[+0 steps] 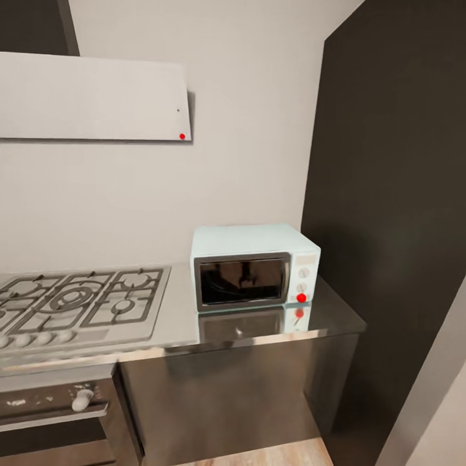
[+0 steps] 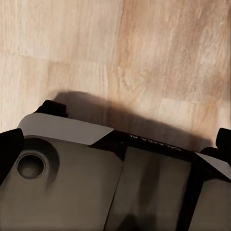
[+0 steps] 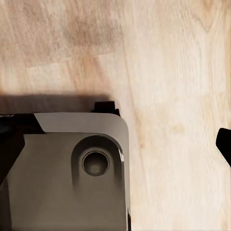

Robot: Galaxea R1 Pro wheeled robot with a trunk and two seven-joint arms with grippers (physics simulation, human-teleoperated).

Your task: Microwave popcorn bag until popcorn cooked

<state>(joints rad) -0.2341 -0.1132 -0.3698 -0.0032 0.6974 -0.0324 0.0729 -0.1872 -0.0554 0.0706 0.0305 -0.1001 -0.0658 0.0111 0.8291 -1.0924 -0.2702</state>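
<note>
From my head camera I look at a corner of the kitchen. The microwave (image 1: 254, 266), pale blue with a dark glass door, stands on the countertop (image 1: 336, 317) close to its right end, its back near the grey wall (image 1: 246, 129). Its door is closed, and the white control panel on its right side carries round knobs and a red dot (image 1: 301, 298). The shiny worktop mirrors the microwave's front. To the microwave's left lies the steel gas hob (image 1: 77, 301), with a row of knobs along its front edge. Below the hob I see part of a black-fronted oven (image 1: 52, 414) with one pale knob. A flat white extractor hood (image 1: 90, 97) hangs on the wall above the hob, with a small red dot near its lower right corner. A tall dark cabinet (image 1: 395, 194) rises just right of the countertop.

My left wrist camera looks down at the light wood floor (image 2: 144, 48) and a grey-and-black part of my own base (image 2: 96, 183). A dark finger tip (image 2: 224, 142) sits at the picture's edge; I cannot tell how that gripper's jaws stand.

My right wrist camera shows the wood floor (image 3: 173, 96) and another grey corner of my base (image 3: 72, 173). A dark finger tip (image 3: 225, 144) pokes in at the edge; I cannot tell this gripper's state either.
</note>
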